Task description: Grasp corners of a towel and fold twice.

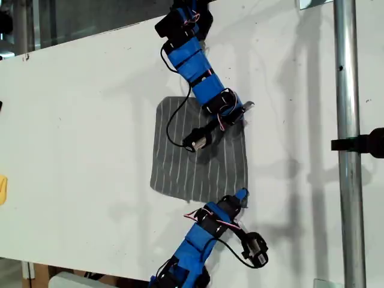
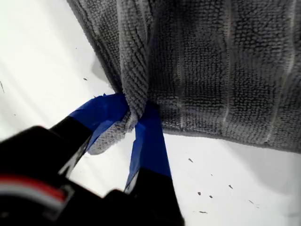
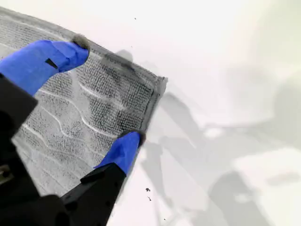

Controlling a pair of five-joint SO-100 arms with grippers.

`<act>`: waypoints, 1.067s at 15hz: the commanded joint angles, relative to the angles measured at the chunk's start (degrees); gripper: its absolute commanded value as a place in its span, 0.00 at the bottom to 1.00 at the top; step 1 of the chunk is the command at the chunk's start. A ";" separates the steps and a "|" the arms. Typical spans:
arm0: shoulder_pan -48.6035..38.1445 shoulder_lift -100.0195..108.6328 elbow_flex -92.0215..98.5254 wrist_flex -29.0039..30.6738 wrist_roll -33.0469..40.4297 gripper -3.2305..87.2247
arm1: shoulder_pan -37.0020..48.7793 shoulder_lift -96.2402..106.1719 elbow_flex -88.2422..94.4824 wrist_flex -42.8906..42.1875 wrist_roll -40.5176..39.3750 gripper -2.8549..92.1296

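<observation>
Already first gripper (image 2: 134, 117) clamped on towel (image 1: 201, 150) corner (image 2: 110, 136); second gripper (image 3: 106, 92) spread wide, straddling another corner (image 3: 157, 84), ready to pinch.

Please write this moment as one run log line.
towel: flat on table | my first claw: shut on towel corner | my second claw: open over another corner
</observation>
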 commanded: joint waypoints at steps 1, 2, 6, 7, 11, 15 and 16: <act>0.18 -1.23 1.76 -4.57 -1.58 0.38 | 0.00 5.27 -0.09 -0.09 0.18 0.03; -0.26 -2.11 5.36 -9.23 -2.37 0.35 | -0.18 5.27 -0.09 -0.26 0.26 0.03; -1.32 -0.09 16.52 -23.47 -1.14 0.00 | -0.44 5.27 -0.09 -0.62 0.53 0.03; -1.05 2.11 17.05 -23.55 -1.32 0.00 | -0.44 5.27 -0.09 -0.62 0.53 0.03; 0.26 10.11 12.13 -16.17 2.02 0.00 | -0.79 8.09 -0.79 -0.53 1.05 0.03; 5.54 19.42 2.90 -1.58 -1.14 0.00 | -7.29 5.71 -17.23 -3.52 1.23 0.03; 7.38 22.32 3.08 -1.67 -2.02 0.00 | -8.61 3.60 -22.15 -3.87 1.14 0.03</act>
